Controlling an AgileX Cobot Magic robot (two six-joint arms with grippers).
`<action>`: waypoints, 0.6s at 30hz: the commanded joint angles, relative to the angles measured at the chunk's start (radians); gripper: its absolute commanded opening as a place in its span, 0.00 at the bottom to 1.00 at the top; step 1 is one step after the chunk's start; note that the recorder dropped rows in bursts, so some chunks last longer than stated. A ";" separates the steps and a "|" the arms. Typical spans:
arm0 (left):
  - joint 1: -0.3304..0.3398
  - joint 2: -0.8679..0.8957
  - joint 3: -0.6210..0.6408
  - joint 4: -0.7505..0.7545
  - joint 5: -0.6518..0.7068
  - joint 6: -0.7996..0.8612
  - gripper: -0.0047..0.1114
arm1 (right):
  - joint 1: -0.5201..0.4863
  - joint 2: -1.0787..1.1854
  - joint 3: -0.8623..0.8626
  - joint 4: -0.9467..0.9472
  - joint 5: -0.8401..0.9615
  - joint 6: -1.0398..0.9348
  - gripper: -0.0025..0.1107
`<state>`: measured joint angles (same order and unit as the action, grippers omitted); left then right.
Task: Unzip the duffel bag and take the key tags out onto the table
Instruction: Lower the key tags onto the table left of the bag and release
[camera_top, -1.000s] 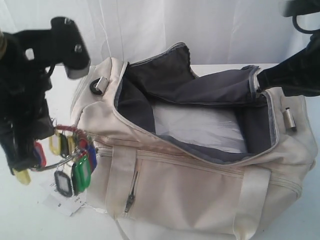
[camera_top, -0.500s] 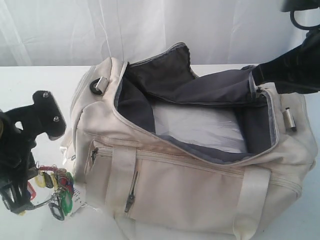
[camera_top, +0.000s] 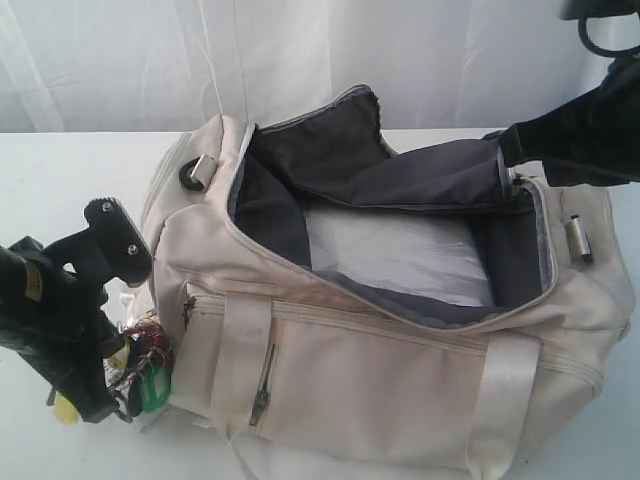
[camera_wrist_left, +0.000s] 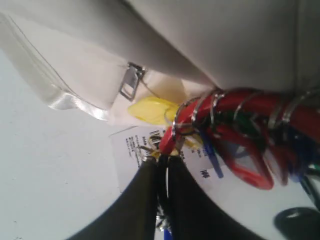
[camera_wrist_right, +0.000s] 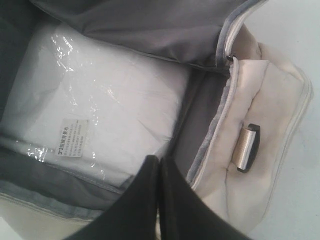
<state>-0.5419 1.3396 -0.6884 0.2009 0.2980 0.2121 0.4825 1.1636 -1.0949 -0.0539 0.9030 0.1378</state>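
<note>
The cream duffel bag (camera_top: 380, 370) lies unzipped on the white table (camera_top: 60, 200), its dark grey lining showing. My left gripper (camera_top: 122, 398) is low beside the bag's left end, shut on the bunch of colourful key tags (camera_top: 150, 378). In the left wrist view the left gripper (camera_wrist_left: 161, 159) pinches a red loop of the key tags (camera_wrist_left: 235, 125), which hang down at table level against the duffel bag (camera_wrist_left: 225, 45). My right gripper (camera_top: 512, 148) hovers at the bag's right end. Its fingers are pressed together with nothing between them, as the right gripper (camera_wrist_right: 160, 162) shows in the right wrist view.
A white plastic-wrapped packet (camera_top: 400, 255) lies inside the bag. A white barcode label (camera_wrist_left: 135, 150) lies on the table under the tags. Black D-ring hardware (camera_top: 195, 170) sits at the bag's left end and a metal buckle (camera_top: 580, 240) at its right. A white curtain (camera_top: 300, 50) hangs behind.
My left arm has come down from above the bag's left end to table level, carrying the key tags with it. The right arm has hardly moved.
</note>
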 joint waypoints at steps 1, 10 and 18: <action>-0.009 0.051 0.001 -0.043 0.000 -0.010 0.04 | -0.003 -0.007 0.001 0.021 -0.014 0.005 0.02; -0.018 0.133 0.001 -0.046 -0.047 -0.008 0.04 | -0.003 -0.007 0.001 0.025 -0.014 0.005 0.02; -0.018 0.133 -0.047 -0.044 0.051 -0.008 0.27 | -0.003 -0.007 0.001 0.031 -0.014 0.005 0.02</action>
<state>-0.5522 1.4717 -0.7074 0.1731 0.2947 0.2106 0.4825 1.1636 -1.0949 -0.0235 0.9013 0.1378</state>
